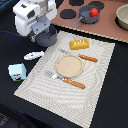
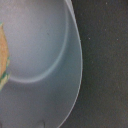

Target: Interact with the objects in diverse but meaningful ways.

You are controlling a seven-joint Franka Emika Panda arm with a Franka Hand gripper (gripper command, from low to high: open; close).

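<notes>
You are looking at one red tomato, one golden bread loaf, one white-and-blue milk carton, one flat white fish-shaped piece, one grey pot, one round tan plate, and two orange-handled utensils.

I noted the grey two-handled pot upright at the mat's far corner on the exterior view's left, partly hidden; the wrist view showed its pale rim close up. Bread loaf lay flat near the mat's far edge. Fish-shaped piece and milk carton sat just off the mat's left edge. Tomato rested in a dark pan on the board beyond.
</notes>
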